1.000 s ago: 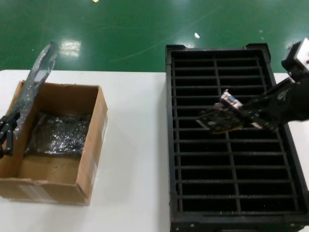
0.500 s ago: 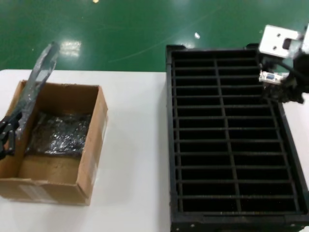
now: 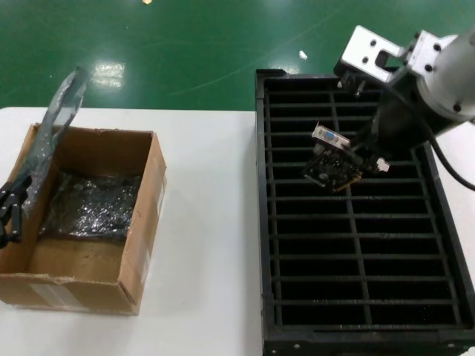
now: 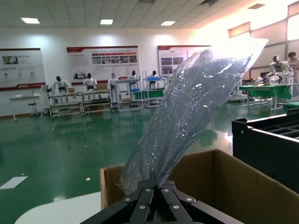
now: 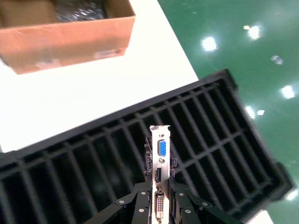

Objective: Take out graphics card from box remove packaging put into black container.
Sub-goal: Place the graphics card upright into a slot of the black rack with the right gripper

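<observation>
Aloft, my right fingers clamp graphics card by bracket end above black container; stiff, fragile board, edges only. Left fingers pinch emptied packaging over box.

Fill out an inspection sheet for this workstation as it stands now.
Surface: white table, bearing the box and the tray.
Job's things: graphics card held in the air above the black container, not in a slot; cardboard box open-topped, a crinkly bagged item lying inside; empty packaging standing up over the box's left edge.
Clutter: nothing seen on the table; small scraps on the green floor.
Grippers: right gripper shut on the card's bracket end; left gripper shut on the packaging.
Cables: one black cable along the right arm.
Surroundings: factory hall with workbenches and wall posters.
</observation>
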`<state>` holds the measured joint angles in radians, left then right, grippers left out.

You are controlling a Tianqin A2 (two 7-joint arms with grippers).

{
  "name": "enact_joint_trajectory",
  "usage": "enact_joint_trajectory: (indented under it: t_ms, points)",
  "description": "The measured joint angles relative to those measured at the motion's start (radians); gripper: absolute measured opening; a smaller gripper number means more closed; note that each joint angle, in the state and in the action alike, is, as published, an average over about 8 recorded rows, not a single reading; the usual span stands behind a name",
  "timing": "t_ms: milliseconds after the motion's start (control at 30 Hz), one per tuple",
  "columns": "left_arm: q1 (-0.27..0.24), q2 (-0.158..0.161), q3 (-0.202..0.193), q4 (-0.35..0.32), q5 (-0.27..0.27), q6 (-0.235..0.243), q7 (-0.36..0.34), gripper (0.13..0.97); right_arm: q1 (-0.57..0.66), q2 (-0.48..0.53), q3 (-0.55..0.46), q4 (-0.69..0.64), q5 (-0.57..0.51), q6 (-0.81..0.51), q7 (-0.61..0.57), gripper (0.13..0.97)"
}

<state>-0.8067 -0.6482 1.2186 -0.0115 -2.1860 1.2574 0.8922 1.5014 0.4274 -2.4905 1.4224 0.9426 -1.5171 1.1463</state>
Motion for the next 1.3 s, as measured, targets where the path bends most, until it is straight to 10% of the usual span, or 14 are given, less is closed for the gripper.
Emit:
enact_joint_trajectory:
  t_ms: [1300]
  points:
    - [0.005,0.003,-0.012,-0.015,-0.012,0.045,0.073,0.139,-0.086,-0.087,0.140,-0.277,0.077,0.004,-0.439,0.189]
